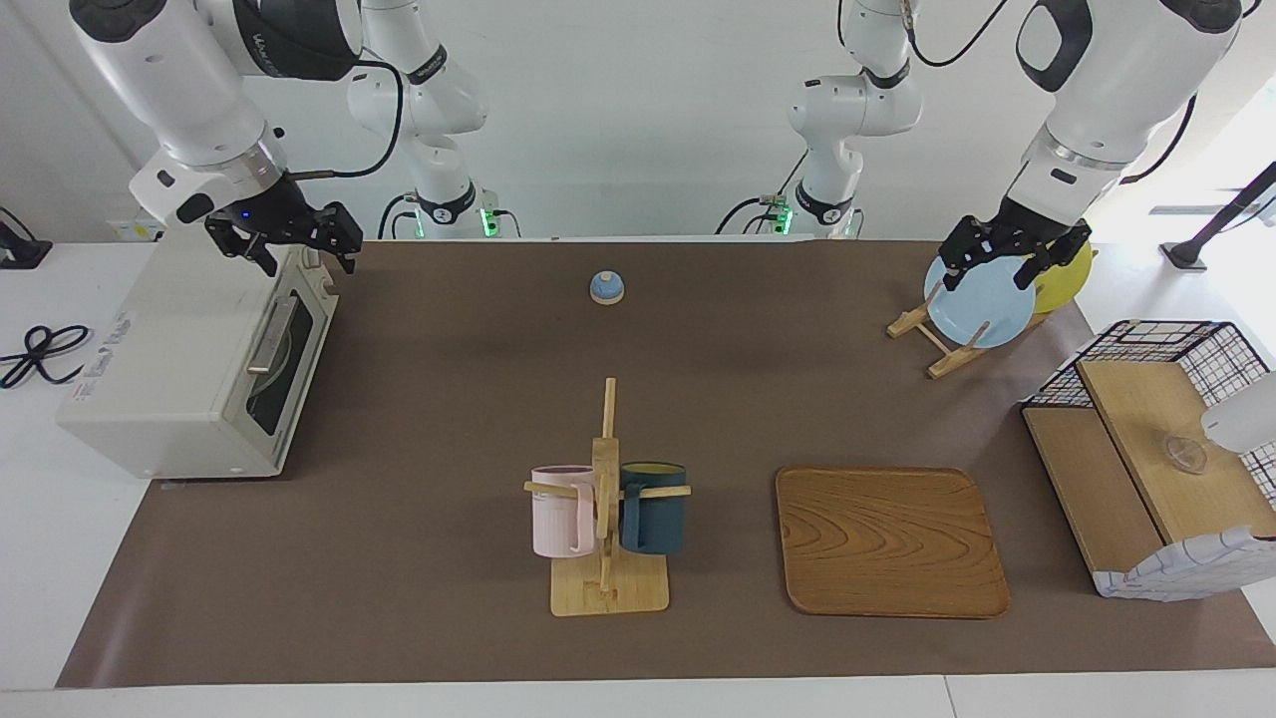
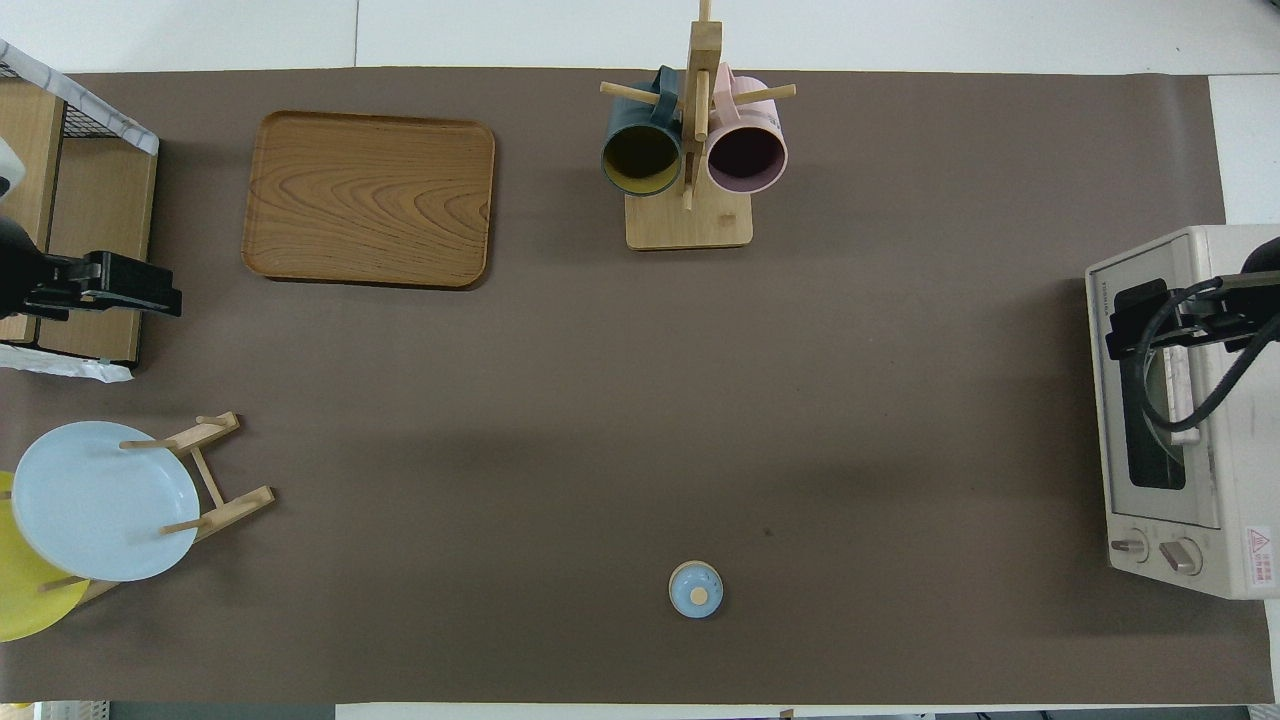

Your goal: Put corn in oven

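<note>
Brown-covered surface shows no corn anywhere; the oven sits door shut at the right arm's end edge, its handle's long axis running along that edge; right gripper hangs over its top, fingers spread; left gripper, fingers spread, waits high up near the plate rack.

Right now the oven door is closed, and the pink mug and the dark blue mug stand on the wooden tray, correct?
Not quite. The oven door is closed, but the pink mug and dark blue mug hang on the wooden mug rack; the tray beside it is bare, as the facing view shows.
</note>
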Tool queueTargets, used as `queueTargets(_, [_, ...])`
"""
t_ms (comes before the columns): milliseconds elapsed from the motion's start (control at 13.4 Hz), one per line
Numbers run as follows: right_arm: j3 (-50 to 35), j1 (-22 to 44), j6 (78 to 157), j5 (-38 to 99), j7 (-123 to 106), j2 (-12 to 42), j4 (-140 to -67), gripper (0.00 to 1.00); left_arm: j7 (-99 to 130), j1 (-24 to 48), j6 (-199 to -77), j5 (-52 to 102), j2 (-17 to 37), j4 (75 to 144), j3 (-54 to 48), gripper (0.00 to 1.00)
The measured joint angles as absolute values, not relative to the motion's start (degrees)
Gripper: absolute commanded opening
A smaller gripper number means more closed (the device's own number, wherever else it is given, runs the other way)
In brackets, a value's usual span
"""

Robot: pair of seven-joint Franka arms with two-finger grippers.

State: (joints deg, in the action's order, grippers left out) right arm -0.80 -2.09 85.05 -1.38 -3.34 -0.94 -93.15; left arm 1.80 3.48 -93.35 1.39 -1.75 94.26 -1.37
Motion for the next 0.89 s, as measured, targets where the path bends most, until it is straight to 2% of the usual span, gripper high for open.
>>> queueTargets(893, [-0.73, -2.68, 85.06, -1.38, -3.33, -0.62, -92.65, 1.00, 1.80, 3.48, -93.34, 1.39, -1.75, 94.26, -1.37, 1.00])
